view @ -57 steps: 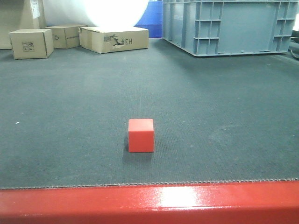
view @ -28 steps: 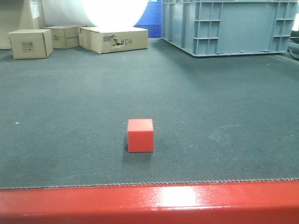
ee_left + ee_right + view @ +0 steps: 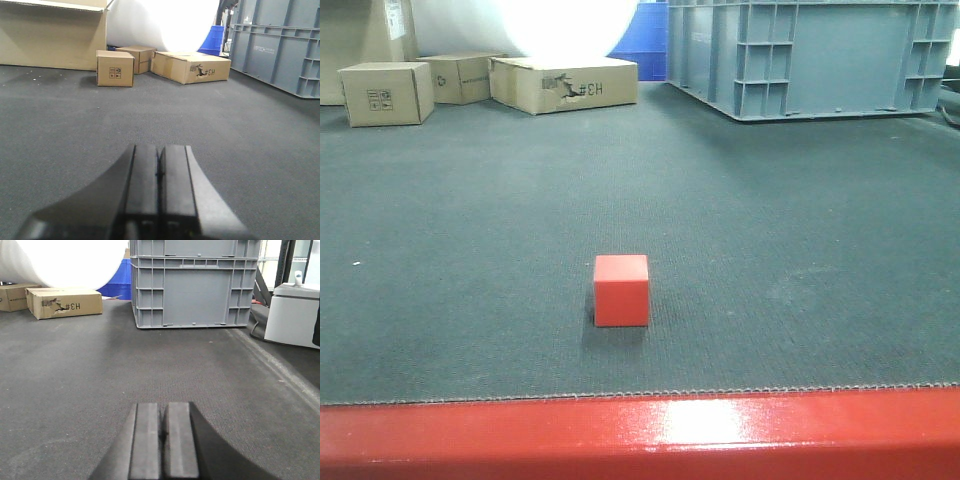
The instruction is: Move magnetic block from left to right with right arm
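Note:
The magnetic block (image 3: 621,290), a small plain red cube, rests on the dark grey carpet (image 3: 470,250) near the front edge, slightly left of centre in the front view. Neither arm shows in that view. My left gripper (image 3: 159,150) is shut, its two dark fingers pressed together with nothing between them, well above bare carpet. My right gripper (image 3: 163,407) is also shut and empty over bare carpet. The block appears in neither wrist view.
Three brown cardboard boxes (image 3: 387,93) (image 3: 460,77) (image 3: 563,83) stand at the back left. A large grey plastic crate (image 3: 805,55) fills the back right, with a blue bin (image 3: 640,40) beside it. A red ledge (image 3: 640,435) runs along the front. A white unit (image 3: 292,312) stands far right.

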Robot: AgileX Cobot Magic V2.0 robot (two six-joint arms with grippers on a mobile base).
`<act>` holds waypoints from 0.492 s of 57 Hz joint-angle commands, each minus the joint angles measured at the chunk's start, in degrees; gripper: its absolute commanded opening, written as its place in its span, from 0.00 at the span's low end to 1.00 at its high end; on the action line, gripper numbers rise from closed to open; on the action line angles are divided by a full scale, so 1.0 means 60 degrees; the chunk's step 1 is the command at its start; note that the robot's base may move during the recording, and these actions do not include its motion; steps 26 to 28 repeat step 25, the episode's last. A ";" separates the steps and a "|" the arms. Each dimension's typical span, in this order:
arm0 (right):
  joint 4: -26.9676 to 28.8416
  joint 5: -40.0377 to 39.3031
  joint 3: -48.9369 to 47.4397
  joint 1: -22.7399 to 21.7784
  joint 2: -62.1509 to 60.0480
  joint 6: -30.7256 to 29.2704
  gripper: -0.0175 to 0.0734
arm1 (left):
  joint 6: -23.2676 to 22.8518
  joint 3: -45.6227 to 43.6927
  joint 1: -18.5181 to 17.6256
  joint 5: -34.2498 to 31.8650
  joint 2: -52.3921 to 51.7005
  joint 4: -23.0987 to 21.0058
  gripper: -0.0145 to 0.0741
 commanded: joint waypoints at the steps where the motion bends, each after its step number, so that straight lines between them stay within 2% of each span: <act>1: -0.0030 -0.0906 0.0022 -0.0057 -0.0201 -0.0060 0.25 | 0.0023 0.0089 0.0006 -0.0871 -0.0087 -0.0045 0.02; 28: -0.0030 -0.0906 0.0022 -0.0057 -0.0201 -0.0060 0.25 | 0.0023 0.0089 0.0006 -0.0871 -0.0087 -0.0045 0.02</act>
